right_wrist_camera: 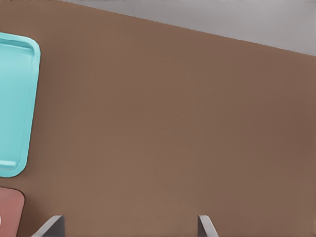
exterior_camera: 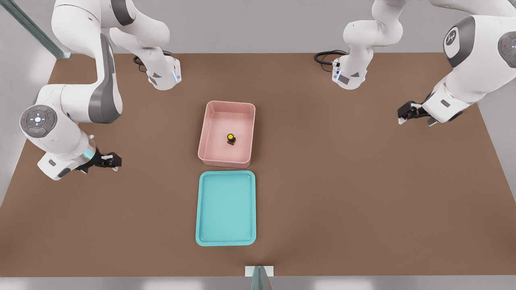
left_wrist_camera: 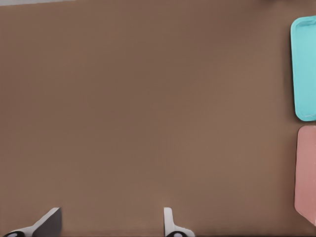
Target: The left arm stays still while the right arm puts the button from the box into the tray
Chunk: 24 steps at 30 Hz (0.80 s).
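The right arm's gripper [exterior_camera: 116, 162] hangs over bare counter [exterior_camera: 342, 193] at the front view's left, well apart from the box and tray. Its fingers [right_wrist_camera: 207, 226] stand spread apart with nothing between them; in the right wrist view only their two tips show, with brown counter surface in the gap. The right arm [exterior_camera: 68, 108], white with grey panels and a cyan-tinted wrist band, bends back toward the far left corner.

The button [exterior_camera: 231, 139], a yellow cap on a dark base, sits upright on the floor of the pale pink box [exterior_camera: 209, 121], a little to the right of its middle and clear of the walls. The teal tray [exterior_camera: 203, 209] lies just beside the box's near side, apart from it by a narrow strip of counter, holding nothing.
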{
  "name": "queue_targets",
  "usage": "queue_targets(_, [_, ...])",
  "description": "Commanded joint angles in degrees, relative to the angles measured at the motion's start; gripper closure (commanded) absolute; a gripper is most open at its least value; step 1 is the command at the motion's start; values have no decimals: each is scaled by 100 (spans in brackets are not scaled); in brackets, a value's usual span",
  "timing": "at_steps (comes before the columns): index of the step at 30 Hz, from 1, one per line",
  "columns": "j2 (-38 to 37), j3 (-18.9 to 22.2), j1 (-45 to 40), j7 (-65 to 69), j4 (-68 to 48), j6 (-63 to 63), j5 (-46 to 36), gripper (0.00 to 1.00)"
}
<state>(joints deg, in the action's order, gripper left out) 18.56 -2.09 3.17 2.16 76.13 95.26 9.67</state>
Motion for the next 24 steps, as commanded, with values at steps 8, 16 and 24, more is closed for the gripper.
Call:
queue_targets(8, [-599, -1145, 1168, -2773, 2467, 1504, -132, 0])
queue_targets(16, [-380, -2323, 1599, -6509, 3980, 3165, 422, 4])
queue_targets(24, [121, -2314, 1818, -8258, 4402, 4141, 826, 6])
